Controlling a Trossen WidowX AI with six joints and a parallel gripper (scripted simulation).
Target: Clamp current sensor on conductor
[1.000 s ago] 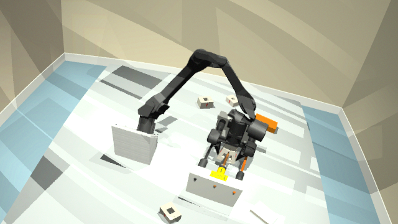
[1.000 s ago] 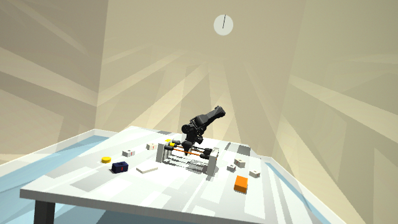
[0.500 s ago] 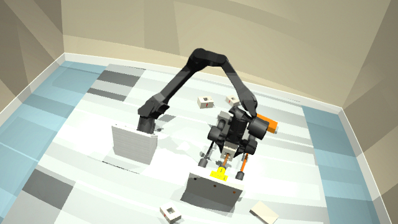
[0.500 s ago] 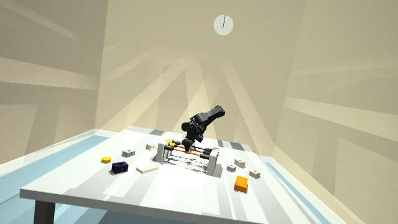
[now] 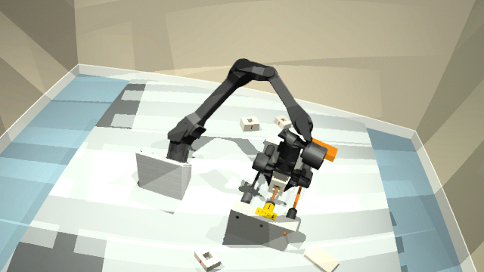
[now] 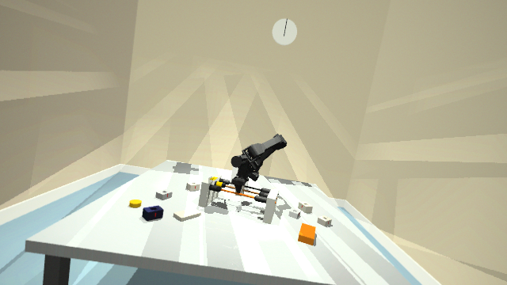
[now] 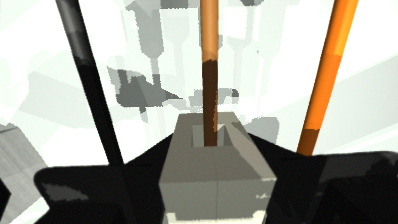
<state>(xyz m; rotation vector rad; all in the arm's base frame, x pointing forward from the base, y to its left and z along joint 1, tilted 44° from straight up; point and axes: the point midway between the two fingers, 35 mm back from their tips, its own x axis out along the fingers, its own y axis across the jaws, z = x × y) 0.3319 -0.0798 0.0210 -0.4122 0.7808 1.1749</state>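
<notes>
The claw [image 5: 281,183] [image 6: 238,190] [image 7: 207,134] is clamping the sensor [image 5: 279,182] [image 7: 216,162] round the middle conductor [image 5: 274,194] [image 7: 210,95], beside the LOAD marker [image 5: 266,211]; the squeeze is seemingly finishing; the next move is calling for checking latch and arrow, then releasing.

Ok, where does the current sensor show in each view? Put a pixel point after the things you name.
Top: right of centre, below the hand [image 5: 280,185] [image 7: 207,134], at the middle conductor [image 5: 274,194] [image 7: 209,35].
Exterior: cannot make it out behind the conductors.
Wrist: lower centre, sensor [image 5: 280,178] [image 7: 217,165] round that conductor.
Shared landmark: orange outer conductor [image 5: 297,198] [image 6: 238,193] [image 7: 327,75].
</notes>
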